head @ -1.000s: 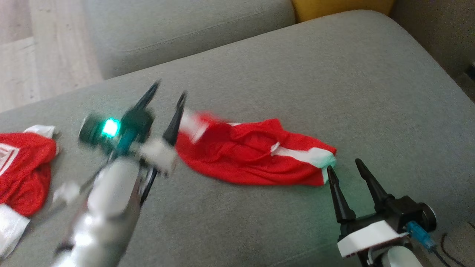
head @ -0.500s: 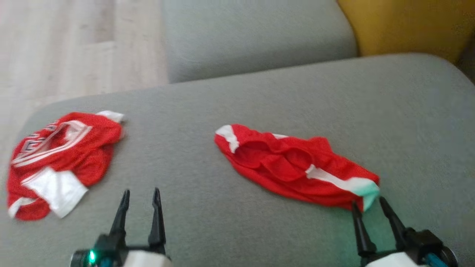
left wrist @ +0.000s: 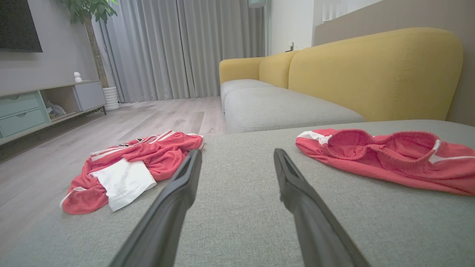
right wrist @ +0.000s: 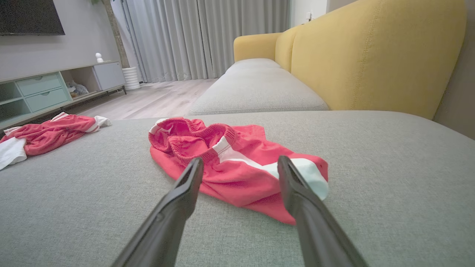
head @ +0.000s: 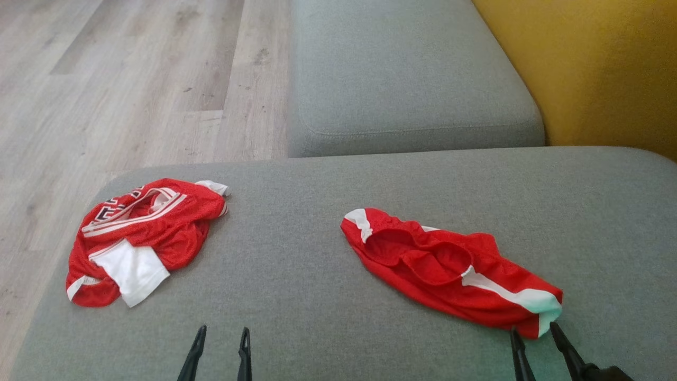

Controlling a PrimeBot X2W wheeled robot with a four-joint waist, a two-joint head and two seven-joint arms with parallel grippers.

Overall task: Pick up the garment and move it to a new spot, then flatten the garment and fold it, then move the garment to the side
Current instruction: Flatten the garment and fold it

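Soft even daylight, sharp focus, faint shadow under the garment (head: 449, 275), wide-angle stretch at wrist-view edges.

Left claw (head: 223, 328), right claw (head: 533, 326), each two long, slim, dark, tapering fingers (left wrist: 178, 196)

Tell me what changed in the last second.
The left pincer drew back from beside the red shorts toward the robot, open and empty. The head camera swung. The right pincer stays open at the shorts' white hem; the shorts' left end settled, and the red jersey lies unmoved.

Head view high, looking down on grey sofa cushion (head: 296, 296), both wrist views low and close above it, facing curtains (left wrist: 178, 48), all three sharing red shorts (head: 423, 264) and jersey (head: 174, 222)
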